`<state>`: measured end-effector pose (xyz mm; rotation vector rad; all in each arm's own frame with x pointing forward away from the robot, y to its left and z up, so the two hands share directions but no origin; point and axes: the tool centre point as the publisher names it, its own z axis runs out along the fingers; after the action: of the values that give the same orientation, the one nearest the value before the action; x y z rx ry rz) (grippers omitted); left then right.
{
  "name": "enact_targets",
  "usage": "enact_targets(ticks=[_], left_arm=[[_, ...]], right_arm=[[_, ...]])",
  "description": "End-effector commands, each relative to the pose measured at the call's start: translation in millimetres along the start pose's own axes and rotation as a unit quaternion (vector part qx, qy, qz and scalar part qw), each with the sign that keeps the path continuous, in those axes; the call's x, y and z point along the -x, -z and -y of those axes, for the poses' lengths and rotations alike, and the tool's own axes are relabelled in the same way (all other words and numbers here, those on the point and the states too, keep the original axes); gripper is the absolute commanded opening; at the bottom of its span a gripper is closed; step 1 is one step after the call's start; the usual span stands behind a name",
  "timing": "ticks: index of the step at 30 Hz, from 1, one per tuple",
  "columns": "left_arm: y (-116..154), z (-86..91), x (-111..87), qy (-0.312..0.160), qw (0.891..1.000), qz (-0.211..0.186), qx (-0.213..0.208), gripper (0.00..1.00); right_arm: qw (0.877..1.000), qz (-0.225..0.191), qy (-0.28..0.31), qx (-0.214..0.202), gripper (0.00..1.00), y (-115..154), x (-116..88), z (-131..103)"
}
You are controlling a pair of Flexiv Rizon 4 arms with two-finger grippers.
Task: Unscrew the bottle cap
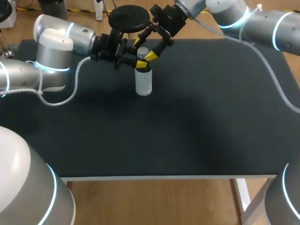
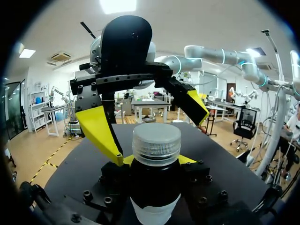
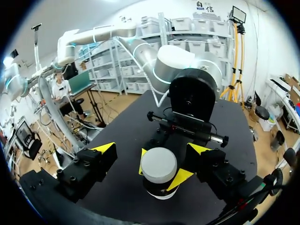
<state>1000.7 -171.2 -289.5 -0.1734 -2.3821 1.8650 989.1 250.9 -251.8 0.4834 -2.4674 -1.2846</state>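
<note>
The bottle [image 1: 143, 82] stands upright on the far part of the tabletop [image 1: 187, 126], a little left of the middle. The left end effector [image 2: 157, 161] is clamped on its dark neck just under the cap [image 2: 156, 143], one yellow tip on each side. The right end effector [image 3: 152, 149] hangs over the cap with its fingers spread. The cap sits between them. One finger looks close to its ribbed side, perhaps touching, though the angle is poor. The other stands well apart.

The step in hand looks like taking hold of the cap. To do it well, the right end effector should centre on the cap's axis so both pads meet the ribbed band together, above the left tips and not pinching them. Then it should turn about the bottle's upright line without pushing sideways, while the left grip holds the neck firm against the twist.

The tabletop is a dark matte sheet and probably offers fair friction under the bottle. A pale cable [image 1: 75, 86] from the left arm trails across its left part, well away from the bottle. Working room is tight where the two sets of fingers stack at the neck.
</note>
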Motion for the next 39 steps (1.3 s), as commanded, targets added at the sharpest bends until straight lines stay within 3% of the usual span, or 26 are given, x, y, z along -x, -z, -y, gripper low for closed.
enact_targets(ticks=[1,16,19,22,25,29,31,33,34,35,36,39], left_arm=[[0.3,0.2,0.5,0.0,1.0,-0.001,0.0,0.0],[0.3,0.2,0.5,0.0,1.0,-0.001,0.0,0.0],[0.3,0.2,0.5,0.0,1.0,-0.001,0.0,0.0],[0.3,0.2,0.5,0.0,1.0,-0.001,0.0,0.0],[0.3,0.2,0.5,0.0,1.0,-0.001,0.0,0.0],[0.3,0.2,0.5,0.0,1.0,-0.001,0.0,0.0],[0.3,0.2,0.5,0.0,1.0,-0.001,0.0,0.0],[0.3,0.2,0.5,0.0,1.0,-0.001,0.0,0.0],[0.3,0.2,0.5,0.0,1.0,-0.001,0.0,0.0],[0.3,0.2,0.5,0.0,1.0,-0.001,0.0,0.0],[0.3,0.2,0.5,0.0,1.0,-0.001,0.0,0.0],[0.3,0.2,0.5,0.0,1.0,-0.001,0.0,0.0]], right_arm=[[0.993,0.115,-0.001,0.002,1.0,0.0,-7.1,-1.1],[0.994,0.112,-0.009,0.007,0.98,-2.5,-5.5,-0.4],[0.994,0.111,-0.01,0.008,0.8,-2.7,-4.9,-0.6],[0.994,0.107,-0.008,0.008,0.47,-3.1,-4.4,-1.4],[0.995,0.101,-0.007,0.008,0.35,-3.1,-4.0,-1.6],[0.996,0.094,-0.006,0.005,0.04,-2.9,-3.7,-1.7],[0.996,0.093,-0.008,0.004,0.0,-2.4,-3.1,-1.5],[0.996,0.091,-0.008,0.004,0.0,-2.0,-2.7,-1.3],[0.996,0.089,-0.008,0.004,0.16,-1.9,-2.6,-1.3],[0.996,0.088,-0.008,0.003,0.45,-1.9,-2.5,-1.3],[0.996,0.088,-0.008,0.002,1.0,-1.8,-2.4,-1.3],[0.996,0.09,-0.009,0.003,1.0,-1.9,-2.2,-1.5]])
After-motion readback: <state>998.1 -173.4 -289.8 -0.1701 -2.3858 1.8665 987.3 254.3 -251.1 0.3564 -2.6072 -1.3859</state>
